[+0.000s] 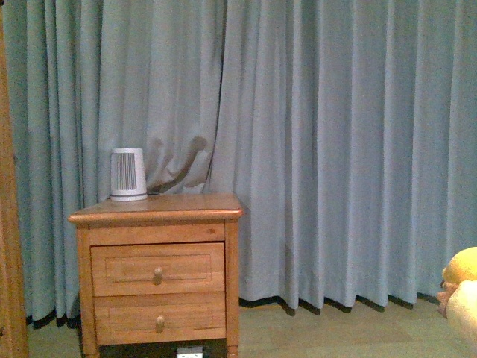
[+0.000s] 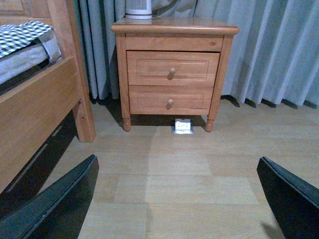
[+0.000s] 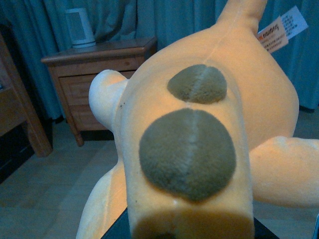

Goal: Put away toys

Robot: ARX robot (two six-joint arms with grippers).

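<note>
An orange-yellow plush animal (image 3: 199, 124) with two grey-brown round patches fills the right wrist view, its white and orange tag (image 3: 281, 29) at the far end. My right gripper (image 3: 189, 231) is shut on it, its fingers almost fully hidden under the plush. A small part of the plush animal (image 1: 463, 287) shows at the right edge of the front view. My left gripper (image 2: 184, 199) is open over bare wooden floor, with nothing between its black fingers (image 2: 55, 204).
A wooden nightstand (image 1: 158, 272) with two drawers stands against the blue-grey curtain (image 1: 335, 149), a small white device (image 1: 128, 174) on top. A floor socket (image 2: 183, 125) lies under the nightstand's front. A wooden bed frame (image 2: 40, 109) stands beside it.
</note>
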